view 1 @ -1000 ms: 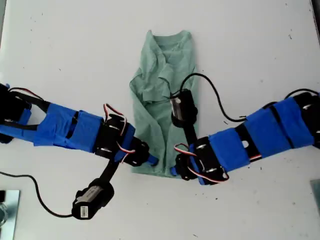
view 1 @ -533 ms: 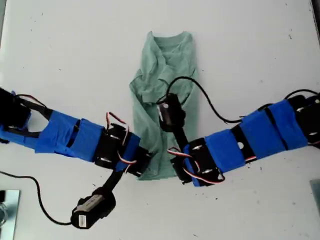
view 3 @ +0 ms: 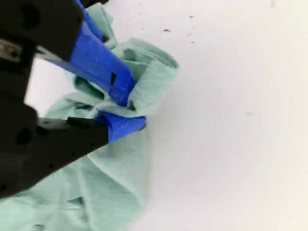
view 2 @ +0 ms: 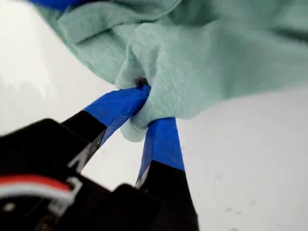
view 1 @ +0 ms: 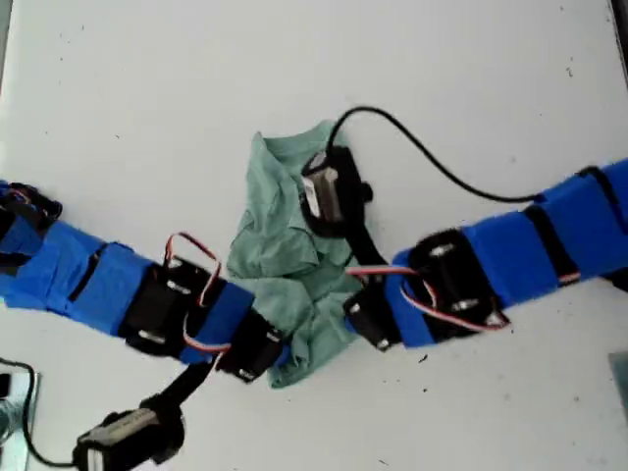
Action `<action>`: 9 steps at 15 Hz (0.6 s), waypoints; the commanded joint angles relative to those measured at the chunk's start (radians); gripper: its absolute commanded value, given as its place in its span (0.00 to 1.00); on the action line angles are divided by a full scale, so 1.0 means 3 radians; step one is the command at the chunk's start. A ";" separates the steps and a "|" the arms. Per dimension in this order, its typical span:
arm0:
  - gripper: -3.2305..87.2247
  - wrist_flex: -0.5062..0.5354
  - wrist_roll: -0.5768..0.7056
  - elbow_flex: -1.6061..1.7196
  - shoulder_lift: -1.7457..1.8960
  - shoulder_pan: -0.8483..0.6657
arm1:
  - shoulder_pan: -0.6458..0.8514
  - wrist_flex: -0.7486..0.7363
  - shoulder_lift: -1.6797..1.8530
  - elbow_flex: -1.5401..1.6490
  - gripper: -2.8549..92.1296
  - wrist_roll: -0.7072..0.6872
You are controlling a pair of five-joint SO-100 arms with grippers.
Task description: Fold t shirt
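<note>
Exterior view: t shirt (view 1: 285, 255) bunched mid-tabletop (view 1: 147, 88), hem corners clamped by my first gripper (view 2: 144, 103) and my second gripper (view 3: 126, 108) for folding.

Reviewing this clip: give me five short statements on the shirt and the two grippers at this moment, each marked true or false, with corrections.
1. My first gripper is shut on the t shirt. True.
2. My second gripper hangs open, clear of the cloth. False: it pinches a fold of the shirt.
3. The shirt lies flat and spread out. False: it is bunched and creased between the arms.
4. The table is white. True.
5. A second garment lies beside the shirt. False: this shirt is the only cloth in view.
</note>
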 commanded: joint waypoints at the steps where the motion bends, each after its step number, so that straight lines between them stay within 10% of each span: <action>1: 0.03 0.0153 0.0240 0.0092 0.0537 -0.0711 | 0.0757 -0.0092 0.0302 0.0072 0.03 -0.0552; 5: 0.19 0.0337 0.0568 0.0225 0.0711 -0.1554 | 0.1554 -0.0491 0.0276 0.0123 0.11 -0.1002; 6: 0.34 0.0363 0.0665 0.0240 0.0741 -0.1606 | 0.1646 -0.0455 0.0286 0.0133 0.47 -0.1007; 9: 0.40 0.0378 0.0532 0.0793 0.1764 -0.2056 | 0.2076 -0.0915 0.1304 0.0864 0.37 -0.1340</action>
